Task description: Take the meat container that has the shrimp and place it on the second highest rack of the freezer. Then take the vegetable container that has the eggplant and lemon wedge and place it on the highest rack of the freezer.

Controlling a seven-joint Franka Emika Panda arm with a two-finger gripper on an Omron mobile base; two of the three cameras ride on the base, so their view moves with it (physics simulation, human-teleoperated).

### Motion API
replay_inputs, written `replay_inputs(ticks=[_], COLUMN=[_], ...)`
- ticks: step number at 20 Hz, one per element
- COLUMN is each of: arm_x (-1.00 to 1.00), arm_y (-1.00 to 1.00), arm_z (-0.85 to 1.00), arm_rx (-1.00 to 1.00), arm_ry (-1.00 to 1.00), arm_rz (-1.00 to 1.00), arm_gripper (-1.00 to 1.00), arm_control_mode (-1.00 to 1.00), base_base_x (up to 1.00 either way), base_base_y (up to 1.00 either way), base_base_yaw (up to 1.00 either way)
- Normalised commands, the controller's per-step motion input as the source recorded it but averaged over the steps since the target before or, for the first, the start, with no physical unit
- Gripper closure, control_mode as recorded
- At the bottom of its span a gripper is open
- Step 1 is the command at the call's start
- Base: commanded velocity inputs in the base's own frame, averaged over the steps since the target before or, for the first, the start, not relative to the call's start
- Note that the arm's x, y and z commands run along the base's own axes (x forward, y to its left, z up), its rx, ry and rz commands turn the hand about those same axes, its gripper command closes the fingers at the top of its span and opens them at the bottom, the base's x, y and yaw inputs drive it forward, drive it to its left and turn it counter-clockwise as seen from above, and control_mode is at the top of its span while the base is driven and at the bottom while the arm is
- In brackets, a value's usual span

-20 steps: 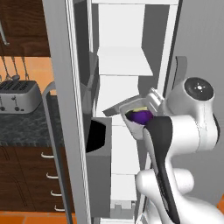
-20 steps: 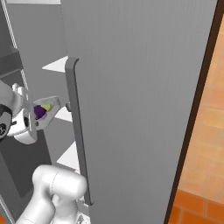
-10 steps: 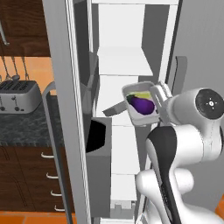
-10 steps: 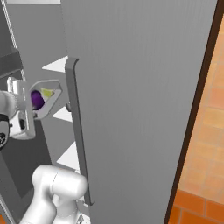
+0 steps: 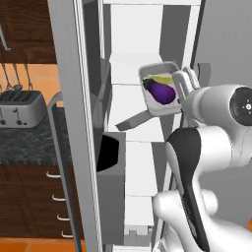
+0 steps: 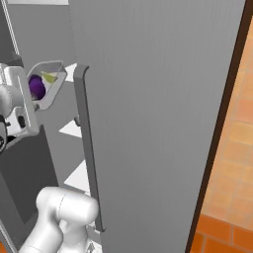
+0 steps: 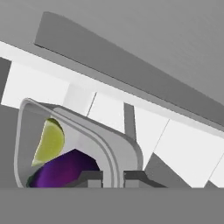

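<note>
The grey vegetable container (image 5: 158, 90) hangs in front of the open freezer (image 5: 133, 64), tipped so that its open side faces the left base camera. Inside lie the dark-purple eggplant (image 5: 161, 91) and the lemon wedge (image 5: 164, 78). My gripper (image 5: 180, 84) is shut on the container's right rim. From the right base view the container (image 6: 54, 81) with eggplant (image 6: 36, 86) and lemon wedge (image 6: 49, 77) is left of the door handle (image 6: 87, 148). The hand view shows the rim (image 7: 111, 151) between my fingertips (image 7: 91, 177), with lemon wedge (image 7: 50, 141) and eggplant (image 7: 65, 170). The meat container is the flat grey shape on the shelf below; the shrimp is out of view.
White shelves (image 5: 132, 129) stack down the narrow interior, and a flat grey shape (image 5: 133, 120) lies on the one below the container. A dark door bin (image 5: 111, 150) juts out at the left. The grey door (image 6: 158, 108) stands close on the right. A toaster (image 5: 18, 109) sits on the dark counter.
The arm has lifted the vegetable container from mid-shelf height up toward the upper shelves and tipped it further over. The grip has stayed shut.
</note>
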Motion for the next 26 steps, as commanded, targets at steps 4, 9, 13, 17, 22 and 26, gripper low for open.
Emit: replay_inputs(ticks=[4, 9, 13, 17, 22, 26], arm_x=[0.5, 0.67, 0.78, 0.35, 0.22, 0.55], arm_y=[0.0, 0.0, 0.0, 0.0, 0.0, 0.0], arm_z=[0.72, 0.4, 0.02, -0.15, -0.63, -0.05], arm_rx=[0.0, 0.0, -0.01, 0.0, 0.0, 0.0], arm_ry=[0.13, 0.15, 0.3, 0.05, -0.09, 0.0], arm_rz=[0.0, 0.0, -0.02, -0.09, -0.06, 0.0], arm_gripper=[1.0, 1.0, 1.0, 1.0, 1.0, 1.0], arm_control_mode=[-1.0, -1.0, -1.0, -1.0, -1.0, -1.0], base_base_x=[0.0, 0.0, 0.0, 0.0, 0.0, 0.0], base_base_y=[0.0, 0.0, 0.0, 0.0, 0.0, 0.0], base_base_yaw=[0.0, 0.0, 0.0, 0.0, 0.0, 0.0])
